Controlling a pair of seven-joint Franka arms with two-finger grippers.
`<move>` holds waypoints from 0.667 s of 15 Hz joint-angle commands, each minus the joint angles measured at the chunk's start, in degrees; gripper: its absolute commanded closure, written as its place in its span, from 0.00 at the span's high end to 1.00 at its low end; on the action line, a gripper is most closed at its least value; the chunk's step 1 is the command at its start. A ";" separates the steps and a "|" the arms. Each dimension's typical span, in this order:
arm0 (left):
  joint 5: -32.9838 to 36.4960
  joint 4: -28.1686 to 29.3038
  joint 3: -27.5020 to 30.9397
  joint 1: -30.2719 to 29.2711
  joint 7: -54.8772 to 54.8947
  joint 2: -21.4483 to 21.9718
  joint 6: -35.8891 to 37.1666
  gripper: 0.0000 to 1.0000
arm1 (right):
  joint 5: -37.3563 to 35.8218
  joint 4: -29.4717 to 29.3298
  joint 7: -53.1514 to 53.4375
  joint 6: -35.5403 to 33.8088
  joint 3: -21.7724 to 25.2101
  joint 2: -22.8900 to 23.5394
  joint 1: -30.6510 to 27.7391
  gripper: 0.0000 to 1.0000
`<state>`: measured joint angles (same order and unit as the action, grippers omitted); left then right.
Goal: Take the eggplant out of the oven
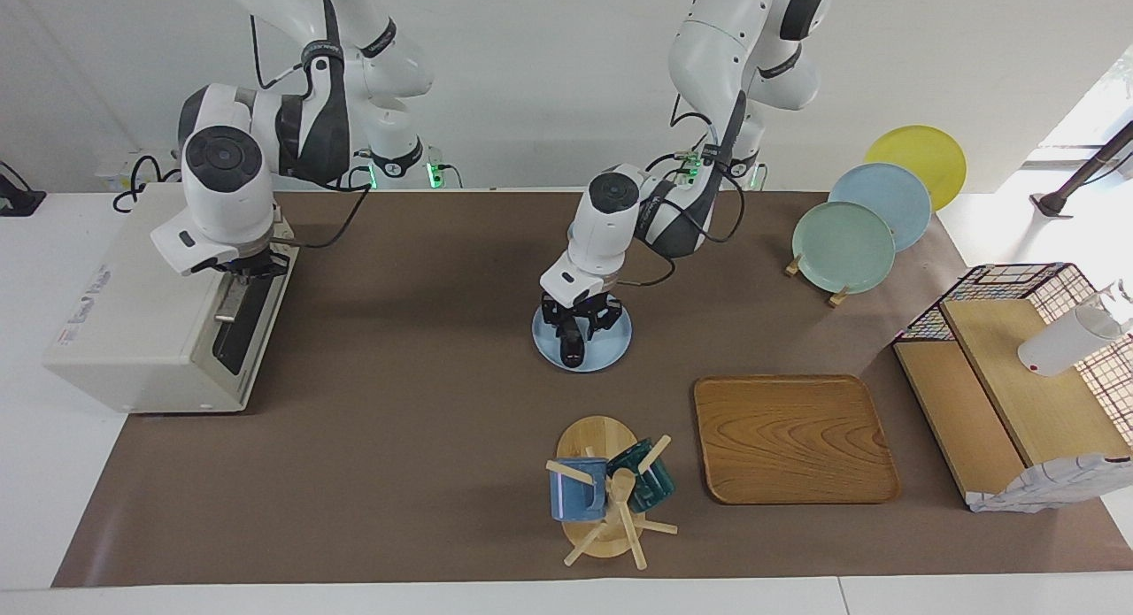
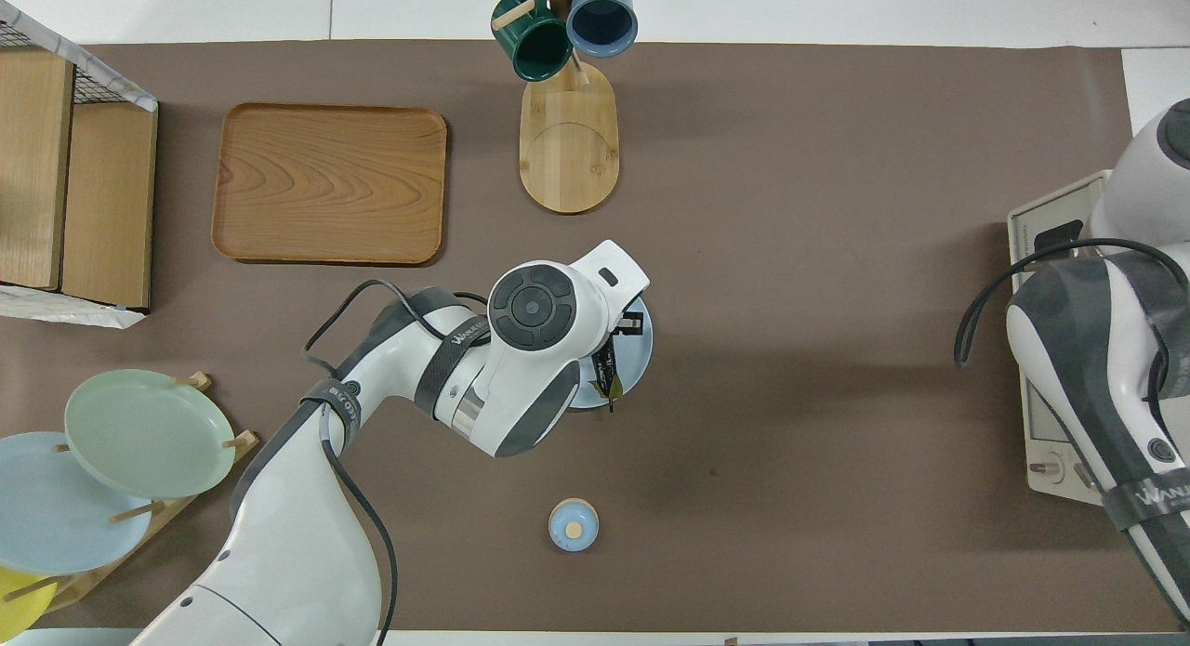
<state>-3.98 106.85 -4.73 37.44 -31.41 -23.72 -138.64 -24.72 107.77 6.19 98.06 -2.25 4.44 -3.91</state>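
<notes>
The dark eggplant lies on a small blue plate mid-table, outside the oven. My left gripper is down on the plate with its fingers still open but closing in on the eggplant. In the overhead view the left hand covers most of the eggplant, and only its stem end and the plate's rim show. The off-white oven stands at the right arm's end of the table with its dark glass door closed. My right gripper is shut at the door's top edge.
A wooden mug rack holding two mugs and a wooden tray lie farther from the robots than the plate. A stand of plates and a wire basket with wooden boards sit at the left arm's end. A small round blue lid lies near the robots.
</notes>
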 commanded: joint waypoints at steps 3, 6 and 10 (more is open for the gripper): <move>-0.59 -1.55 0.77 -1.65 0.47 1.39 4.59 0.00 | 4.48 -3.42 -0.92 -1.45 -0.39 -0.40 -0.31 0.00; -0.50 -2.08 0.86 -4.46 0.74 3.93 7.50 0.00 | 12.91 -8.80 -3.36 -4.37 -0.48 -1.62 -0.31 0.28; -0.58 -11.64 0.77 -12.62 6.43 2.46 17.59 0.00 | 19.62 -10.91 -4.34 -4.02 -0.56 -3.56 0.75 1.00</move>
<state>-3.98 100.56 -3.67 29.08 -28.80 -20.18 -126.62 -7.49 97.71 3.34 94.54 -2.66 1.48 -3.41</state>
